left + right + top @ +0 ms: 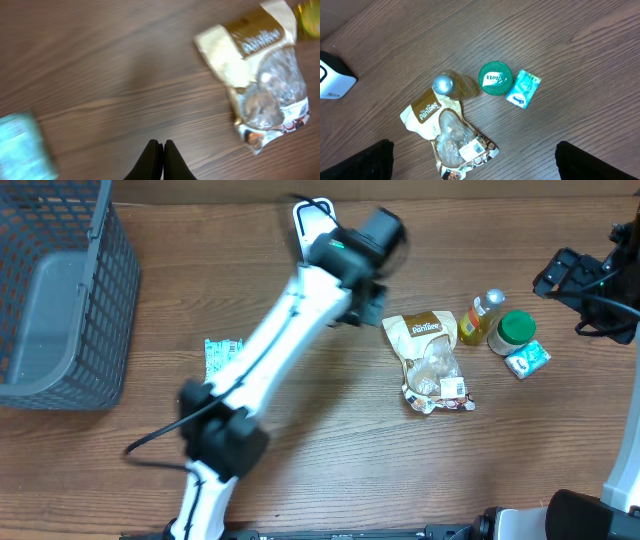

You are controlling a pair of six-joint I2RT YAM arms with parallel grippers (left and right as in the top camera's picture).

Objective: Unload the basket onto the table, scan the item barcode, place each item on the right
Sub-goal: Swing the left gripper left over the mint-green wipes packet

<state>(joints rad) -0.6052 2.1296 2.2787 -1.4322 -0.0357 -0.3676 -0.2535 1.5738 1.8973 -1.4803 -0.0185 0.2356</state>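
left end effector (pixel 159 159) closed, empty, beside bag (pixel 260 75) | right end effector (pixel 476 162) open, clear of bag | nothing picked, scan pending

L-wrist view blurred: packet (pixel 22 147) smeared, cut by left edge; bottle (pixel 310 12) cut at top-right corner. Overhead: scanner (pixel 303 222) partly hidden behind blurred left arm (pixel 290 310). Bag (pixel 447 135) barcode too small to read.

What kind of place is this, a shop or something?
Probably a mock shop checkout set up for testing: a wooden table, a grey mesh basket, and small groceries such as a snack bag and a green-lidded jar.
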